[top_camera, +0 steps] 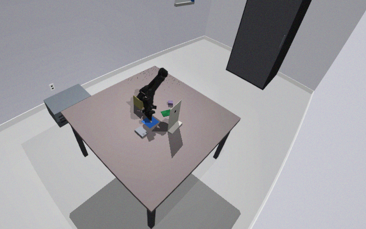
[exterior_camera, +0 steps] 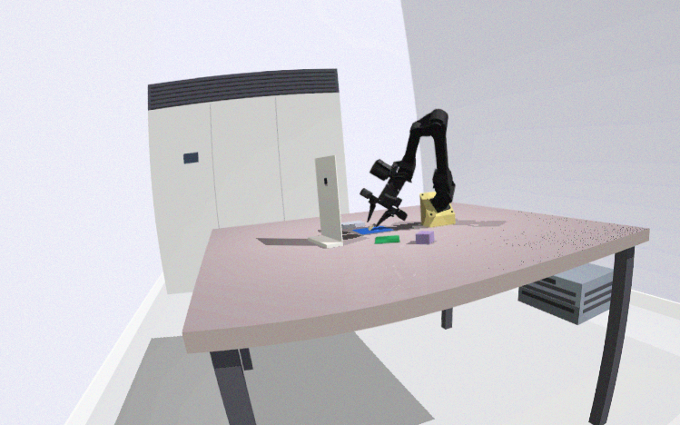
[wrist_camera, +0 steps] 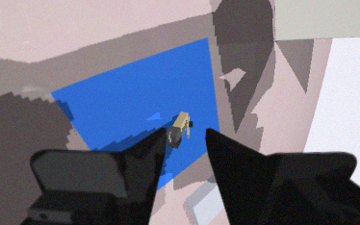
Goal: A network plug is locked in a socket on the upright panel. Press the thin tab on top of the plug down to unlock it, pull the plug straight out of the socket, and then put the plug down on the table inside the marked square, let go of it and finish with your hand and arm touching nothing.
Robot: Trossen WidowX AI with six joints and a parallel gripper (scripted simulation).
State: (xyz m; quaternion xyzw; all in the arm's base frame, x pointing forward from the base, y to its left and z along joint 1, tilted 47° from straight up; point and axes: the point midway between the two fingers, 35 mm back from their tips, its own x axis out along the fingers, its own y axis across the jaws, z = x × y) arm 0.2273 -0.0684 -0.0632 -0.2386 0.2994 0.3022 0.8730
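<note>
The small plug (top_camera: pixel 150 121) (exterior_camera: pixel 371 227) (wrist_camera: pixel 182 121) has a tan body and a dark end. It lies slanted within the blue marked square (top_camera: pixel 152 125) (exterior_camera: pixel 359 231) (wrist_camera: pixel 124 91), in its near part in the wrist view. My gripper (top_camera: pixel 150 119) (exterior_camera: pixel 371 223) (wrist_camera: pixel 186 133) is open, low over the square. The plug shows between the fingertips, closer to the left one; whether that finger touches it is unclear. The upright panel (top_camera: pixel 173 119) (exterior_camera: pixel 329 208) (wrist_camera: pixel 326 19) stands to one side, and its socket (top_camera: pixel 175 111) (exterior_camera: pixel 325 181) is a dark, empty hole.
A grey box (top_camera: pixel 140 131) (exterior_camera: pixel 353 223) (wrist_camera: pixel 205 204) lies beside the square. A green flat piece (top_camera: pixel 165 113) (exterior_camera: pixel 387 240) lies between the square and the panel in the top view, and a purple cube (top_camera: pixel 170 103) (exterior_camera: pixel 424 237) stands behind it. A yellow block (top_camera: pixel 137 103) (exterior_camera: pixel 428 214) is at the arm's base.
</note>
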